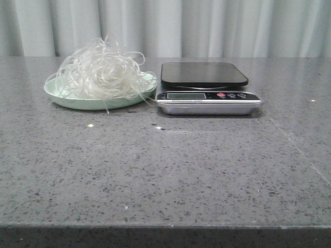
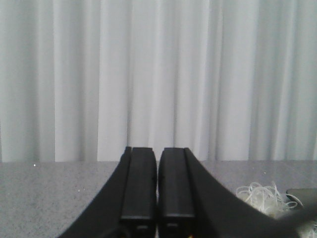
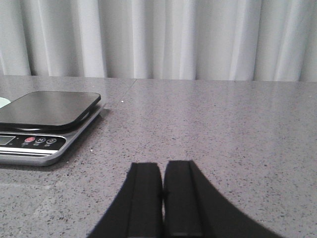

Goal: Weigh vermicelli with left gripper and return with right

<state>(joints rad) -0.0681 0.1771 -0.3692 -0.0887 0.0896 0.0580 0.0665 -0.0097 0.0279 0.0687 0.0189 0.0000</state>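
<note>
Left gripper (image 2: 157, 198) and right gripper (image 3: 163, 198) are both pressed together, holding nothing. Vermicelli (image 1: 101, 70) sits piled on the green plate (image 1: 62, 98) upper left of the front frame, just beside the scale (image 1: 207, 88); roundish clump, no clear long axis. Lots of bare table (image 1: 165, 175) in front.

Speckled glossy stone table (image 1: 165, 170), brushed-metal scale (image 1: 208, 106) with matt black platform

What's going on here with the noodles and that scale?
Nothing is being handled yet. The vermicelli sits piled on a pale green plate on the grey table, right beside a kitchen scale whose black platform is bare. The robot's left tool and right tool both look closed and hold nothing, hanging back from the items. So the weighing has not started: the noodles would first need lifting onto the scale.
</note>
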